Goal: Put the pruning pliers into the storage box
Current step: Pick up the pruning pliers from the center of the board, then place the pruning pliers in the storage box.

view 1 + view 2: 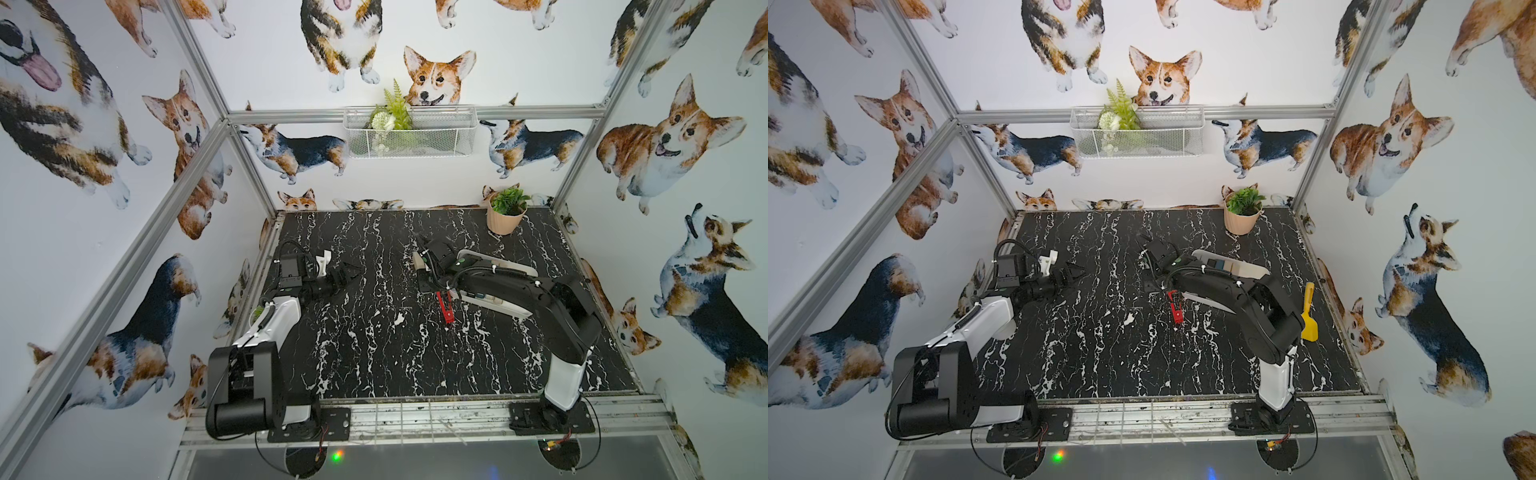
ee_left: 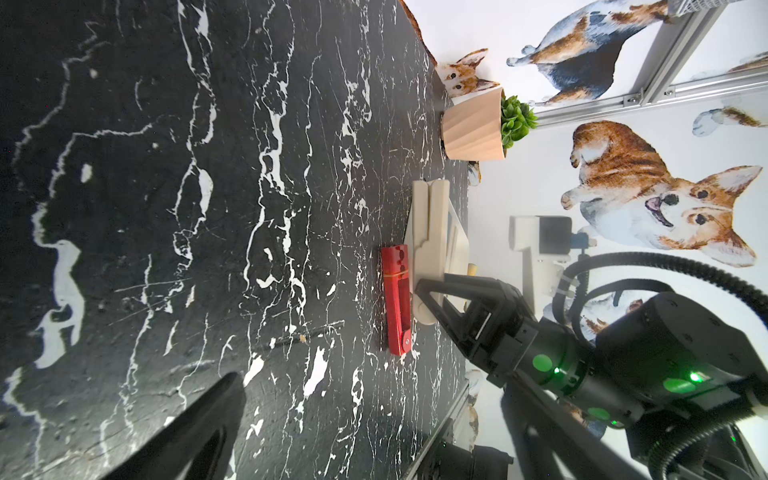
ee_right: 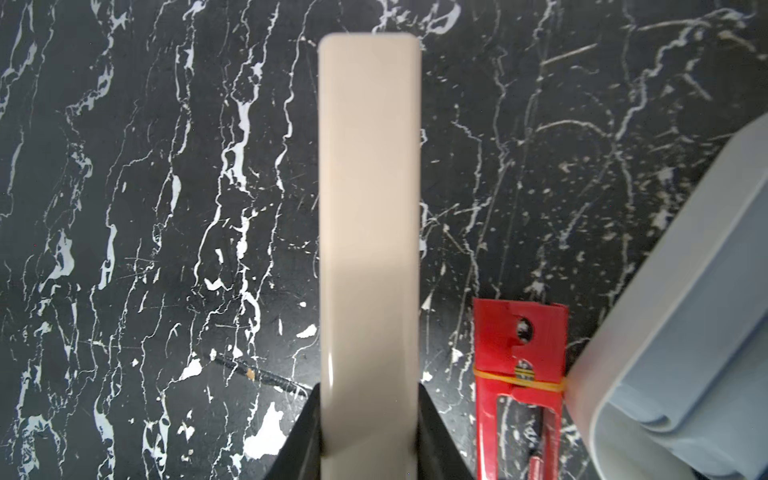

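Note:
My right gripper is shut on a beige pruning pliers, which sticks straight out from the jaws above the black marble table. Both top views show this gripper just left of the white storage box, which my right arm partly hides. Several pliers lie in the box. A red pruning pliers with a rubber band round it lies on the table beside the box. My left gripper hovers open and empty at the table's left, and both fingers show in its wrist view.
A potted plant stands at the back right. On the back wall hangs a wire basket. A yellow scoop lies near the right edge behind my right arm. A thin dark stick rests on the table.

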Tool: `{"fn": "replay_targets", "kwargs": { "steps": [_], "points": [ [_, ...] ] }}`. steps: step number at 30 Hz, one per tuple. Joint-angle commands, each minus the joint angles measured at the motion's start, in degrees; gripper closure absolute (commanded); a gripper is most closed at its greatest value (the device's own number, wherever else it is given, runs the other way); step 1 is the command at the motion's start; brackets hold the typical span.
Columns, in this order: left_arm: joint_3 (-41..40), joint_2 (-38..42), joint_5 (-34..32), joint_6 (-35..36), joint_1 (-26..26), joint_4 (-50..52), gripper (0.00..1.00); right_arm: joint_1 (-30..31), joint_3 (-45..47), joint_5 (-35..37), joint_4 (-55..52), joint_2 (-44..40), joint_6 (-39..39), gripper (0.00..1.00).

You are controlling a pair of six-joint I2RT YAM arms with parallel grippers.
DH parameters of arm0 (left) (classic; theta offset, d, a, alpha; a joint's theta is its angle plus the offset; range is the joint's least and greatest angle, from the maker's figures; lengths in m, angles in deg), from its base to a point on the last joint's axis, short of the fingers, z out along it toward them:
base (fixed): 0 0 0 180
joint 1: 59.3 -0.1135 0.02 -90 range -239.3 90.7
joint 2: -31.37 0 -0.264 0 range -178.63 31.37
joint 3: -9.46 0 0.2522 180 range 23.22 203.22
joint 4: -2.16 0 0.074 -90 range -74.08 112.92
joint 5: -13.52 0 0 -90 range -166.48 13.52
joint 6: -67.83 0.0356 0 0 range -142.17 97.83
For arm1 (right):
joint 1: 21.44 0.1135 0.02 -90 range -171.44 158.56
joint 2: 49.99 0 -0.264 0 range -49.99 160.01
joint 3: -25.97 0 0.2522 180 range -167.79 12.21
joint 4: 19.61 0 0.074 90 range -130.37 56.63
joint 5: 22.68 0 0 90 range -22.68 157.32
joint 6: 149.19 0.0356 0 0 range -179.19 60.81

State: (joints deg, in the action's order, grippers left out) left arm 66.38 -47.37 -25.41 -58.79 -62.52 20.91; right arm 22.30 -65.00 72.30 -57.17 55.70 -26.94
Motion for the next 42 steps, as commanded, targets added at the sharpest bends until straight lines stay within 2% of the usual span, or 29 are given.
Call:
{"fn": "replay_targets", "kwargs": {
  "steps": [1, 14, 42],
  "points": [
    [0.0, 0.0, 1.3, 0.1, 0.7, -1.8, 0.00, -1.8, 2.3, 2.0, 0.2, -3.3, 0.8, 1.00],
    [-0.3, 0.1, 3.3, -0.9, 2.2, -4.5, 0.00, -9.5, 13.0, 4.2, -1.5, -15.4, 0.3, 1.00],
    [0.2, -1.4, 4.2, -0.7, 3.7, -5.2, 0.00, -24.0, 24.4, 3.8, -4.0, -29.4, -2.7, 1.00]
  ]
}}
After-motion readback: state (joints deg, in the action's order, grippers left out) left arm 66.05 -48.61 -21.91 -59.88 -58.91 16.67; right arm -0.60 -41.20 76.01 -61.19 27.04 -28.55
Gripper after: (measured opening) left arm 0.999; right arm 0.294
